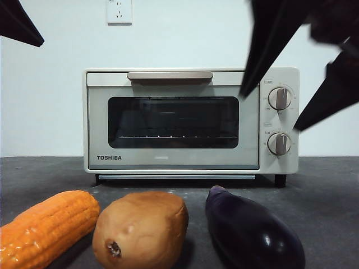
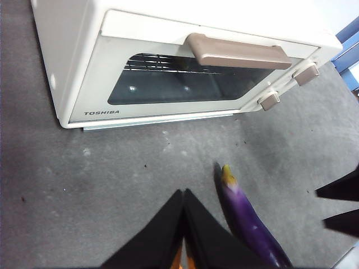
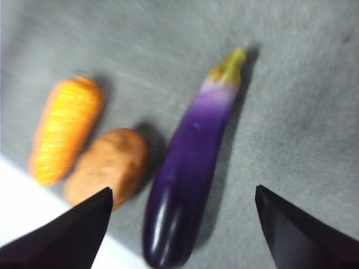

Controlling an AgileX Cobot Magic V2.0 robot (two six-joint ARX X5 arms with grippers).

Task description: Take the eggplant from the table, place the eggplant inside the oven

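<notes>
1. Front view: the oven (image 1: 190, 120) stands at the far side of the table (image 1: 325, 185) with its door closed, tan handle (image 1: 170, 75) across the top of the door and two round knobs (image 1: 279, 98) on its right panel.
2. The eggplant (image 1: 252, 232) lies on the table at the near right, in front of the oven and apart from it, with nothing holding it.
3. A brown potato (image 1: 140, 230) lies just left of the eggplant, and an orange corn cob (image 1: 47, 227) lies left of the potato, close beside it.
4. The right gripper (image 3: 182, 216) hangs above the eggplant with its two black jaws spread wide and nothing between them; in the right wrist view the eggplant runs lengthwise between the jaws, its green stem (image 3: 230, 64) pointing away from them. That view is blurred.
5. In the front view this gripper shows as large dark jaws at the upper right, in front of the oven's knob panel.
6. The left gripper (image 2: 184, 193) is pressed shut on nothing, its jaws meeting at the tips high above the near left of the table.
7. The left wrist view shows the wire rack (image 2: 151, 63) behind the dark glass.
</notes>
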